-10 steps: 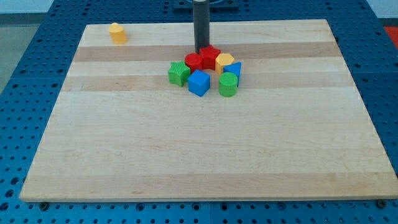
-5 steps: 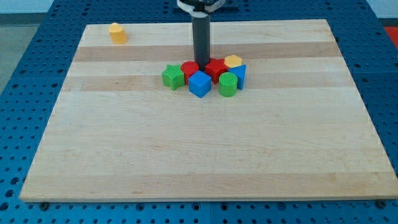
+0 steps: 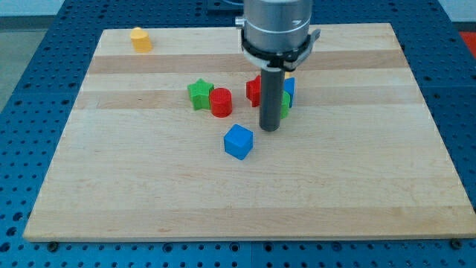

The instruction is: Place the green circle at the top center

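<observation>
Blocks lie scattered across the upper middle of the wooden worktop [image 3: 149, 193], which sits on a blue perforated base [image 3: 22, 112]. My tip [image 3: 269, 129] rests on the wood just below the cluster at the view's centre-right, and the dark rod rising from it covers much of what stands behind. The green circle [image 3: 285, 105] shows only as a sliver along the rod's right edge, just above my tip, so I cannot tell whether the two are touching. It lies a little right of centre and well short of the top edge. A red block [image 3: 253, 89] (shape not clear, since the rod cuts across it) peeks out on the rod's left, and a blue block [image 3: 288, 88] shows on its right, just above the green circle.

Further to the view's left, a green star [image 3: 198, 94] and a red cylinder [image 3: 220, 102] sit touching, side by side. A blue cube [image 3: 239, 141] stands alone below them, near my tip on its lower left but apart from it. A yellow block [image 3: 139, 39] sits by itself near the top-left corner, well apart from everything else.

No fingers exist on this arm; it ends in the bare rod alone.
</observation>
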Tool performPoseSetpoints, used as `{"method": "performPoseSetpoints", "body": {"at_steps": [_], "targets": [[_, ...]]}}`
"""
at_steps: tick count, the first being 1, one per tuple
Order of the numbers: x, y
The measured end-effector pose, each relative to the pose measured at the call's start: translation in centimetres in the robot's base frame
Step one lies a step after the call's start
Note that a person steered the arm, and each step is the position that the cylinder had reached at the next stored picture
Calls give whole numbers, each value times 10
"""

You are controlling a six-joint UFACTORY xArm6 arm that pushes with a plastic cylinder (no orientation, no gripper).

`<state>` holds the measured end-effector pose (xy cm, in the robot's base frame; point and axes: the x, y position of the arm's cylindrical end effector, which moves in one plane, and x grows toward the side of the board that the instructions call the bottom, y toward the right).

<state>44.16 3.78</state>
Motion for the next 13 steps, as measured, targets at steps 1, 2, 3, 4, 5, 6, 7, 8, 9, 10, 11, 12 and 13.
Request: {"method": "performPoseSetpoints", "body": {"at_steps": [1, 2, 3, 4, 5, 6, 7, 8, 9, 10, 11, 12, 13], "targets": [[-22, 13], [-37, 19], [-37, 41], [-37, 65], [-48, 65], [-60, 68], [-65, 84], [-66, 107], [-73, 106], [-78, 91], [-92, 75], [-104, 59], [-109, 41]]}}
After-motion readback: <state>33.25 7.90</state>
